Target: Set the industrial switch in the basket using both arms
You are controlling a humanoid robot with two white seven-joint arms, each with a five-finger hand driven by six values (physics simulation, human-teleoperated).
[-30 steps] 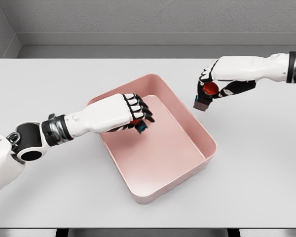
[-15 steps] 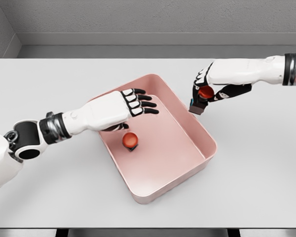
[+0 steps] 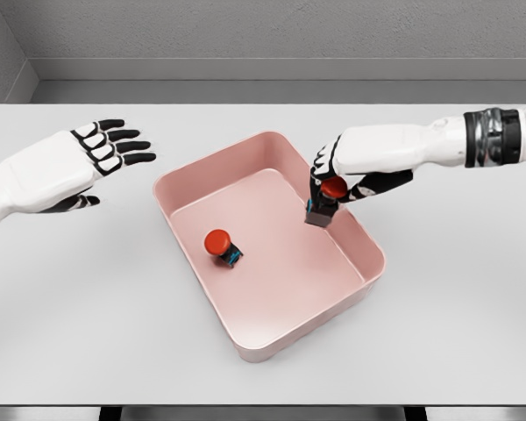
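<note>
Left hand (image 3: 79,162) now withdrawn beyond basket (image 3: 368,281) rim

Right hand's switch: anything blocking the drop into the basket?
Nothing visible. The right hand holds its industrial switch over the pink basket, inside the right rim. The switch already in the basket lies left of it, apart. Left hand is off to the left, open.
</note>
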